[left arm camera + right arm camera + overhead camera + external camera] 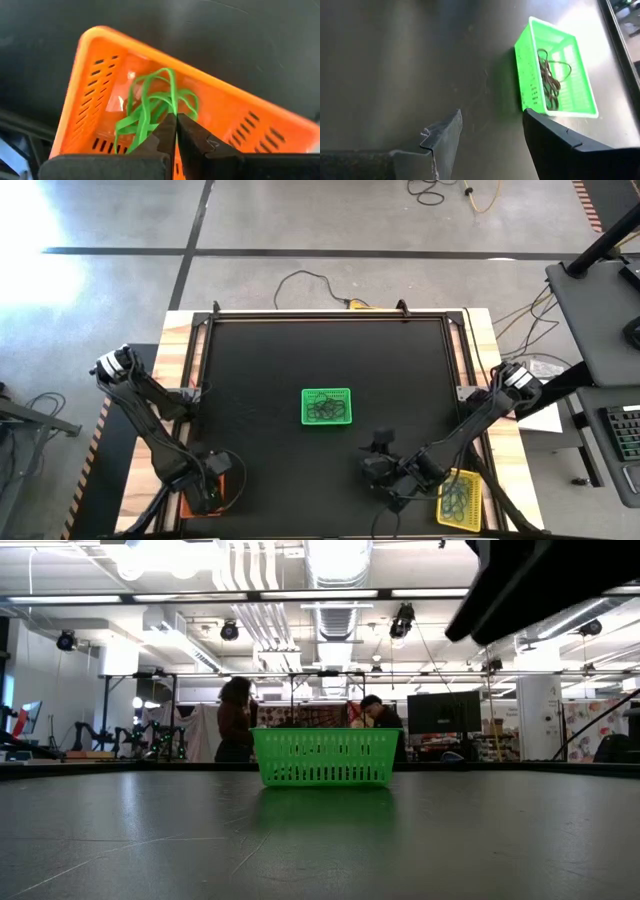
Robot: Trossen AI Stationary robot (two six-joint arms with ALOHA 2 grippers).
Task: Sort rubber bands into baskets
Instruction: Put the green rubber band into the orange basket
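Note:
A green basket (326, 406) stands at the table's middle with dark rubber bands (549, 75) in it; it also shows in the low view (325, 757). An orange basket (95, 75) at the near left holds green rubber bands (145, 112). A yellow basket (460, 498) at the near right holds dark bands. My left gripper (176, 119) is shut over the orange basket (232, 498). My right gripper (492, 120) is open and empty, just near and right of the green basket (555, 75), above the table. My left gripper's shut fingertips meet a green rubber band (173, 102) from above, pointing down into the orange basket. The band runs from the fingertips into the heap of green bands on the basket's floor. Whether it is pinched or only touched, I cannot tell.
The black table top (260, 370) lies bare around the green basket. Cables lie on the floor beyond the far edge. In the low view, two people (236, 720) stand in the room behind the table.

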